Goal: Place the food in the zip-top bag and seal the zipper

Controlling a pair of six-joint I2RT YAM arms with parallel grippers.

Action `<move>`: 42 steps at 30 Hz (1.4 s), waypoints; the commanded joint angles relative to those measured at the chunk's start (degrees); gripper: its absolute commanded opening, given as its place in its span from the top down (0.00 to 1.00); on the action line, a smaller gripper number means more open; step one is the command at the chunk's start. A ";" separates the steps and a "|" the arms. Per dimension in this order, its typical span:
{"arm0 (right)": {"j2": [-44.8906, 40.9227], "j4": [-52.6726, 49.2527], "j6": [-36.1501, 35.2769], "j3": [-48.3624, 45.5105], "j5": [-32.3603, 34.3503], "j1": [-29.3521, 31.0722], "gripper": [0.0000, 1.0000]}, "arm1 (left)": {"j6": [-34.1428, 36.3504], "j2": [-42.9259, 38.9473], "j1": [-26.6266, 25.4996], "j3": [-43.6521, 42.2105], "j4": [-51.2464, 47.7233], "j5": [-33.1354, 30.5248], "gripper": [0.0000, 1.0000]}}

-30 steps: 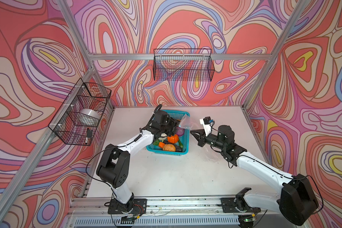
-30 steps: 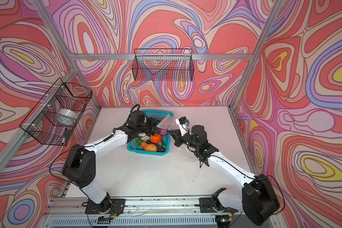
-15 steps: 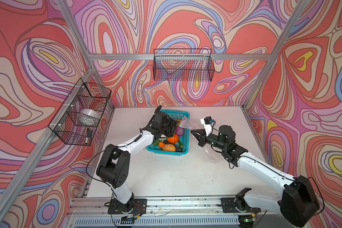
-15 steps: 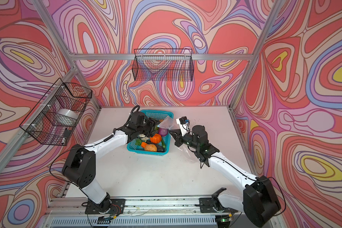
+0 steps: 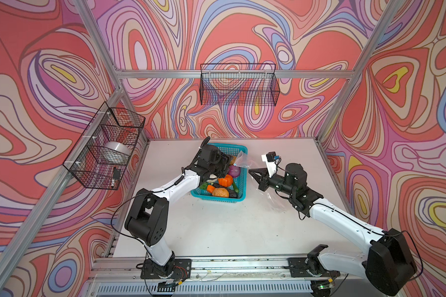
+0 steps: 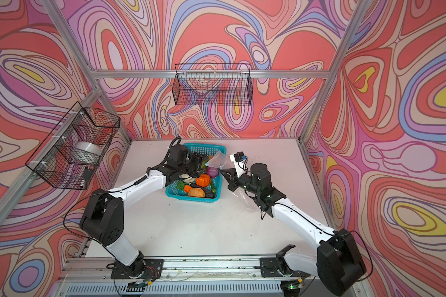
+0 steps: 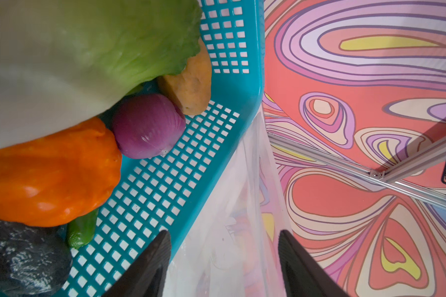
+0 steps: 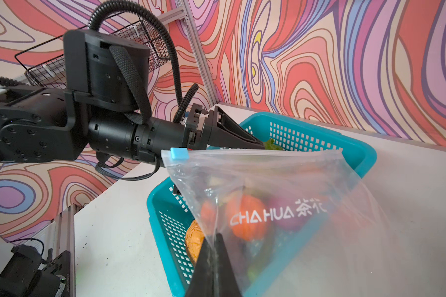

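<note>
zip-top bag (image 8: 281,195): clear, limp, hanging at the rim of the teal basket (image 7: 150,185) on my right arm's side, zipper edge uppermost, light-blue slider (image 8: 179,153) at one end. whether the track is parted i cannot tell. my right tool (image 8: 213,239) is clamped tight on the film below the mouth. my left tool (image 7: 223,232) stands wide apart astride the film just outside the basket wall, gripping nothing. the food, namely lettuce (image 7: 88,51), onion (image 7: 147,126), pumpkin (image 7: 49,174) and potato (image 7: 191,84), lies inside the basket, none bagged. step in hand, as i judge it: pinch one lip only and draw it off so the mouth gapes. the basket wall crowds my left tool, and thin film may slip. wire wall baskets (image 5: 238,84) hang well apart from the basket.
</note>
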 commanded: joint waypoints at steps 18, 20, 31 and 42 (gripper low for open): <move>0.18 0.89 0.80 -0.11 -0.86 0.20 1.00 | -4.61 0.59 -2.33 1.33 10.46 3.84 0.99; 0.09 0.88 0.89 -0.06 -0.94 0.20 1.00 | -4.69 0.70 -2.33 1.19 10.86 4.16 1.00; -1.94 -8.80 -0.43 6.35 3.02 0.01 0.55 | 11.94 0.09 -2.01 9.30 1.77 3.41 1.00; -3.64 -13.67 -2.40 11.92 4.03 -0.87 0.51 | 35.43 1.82 -0.58 22.81 -11.07 2.82 1.00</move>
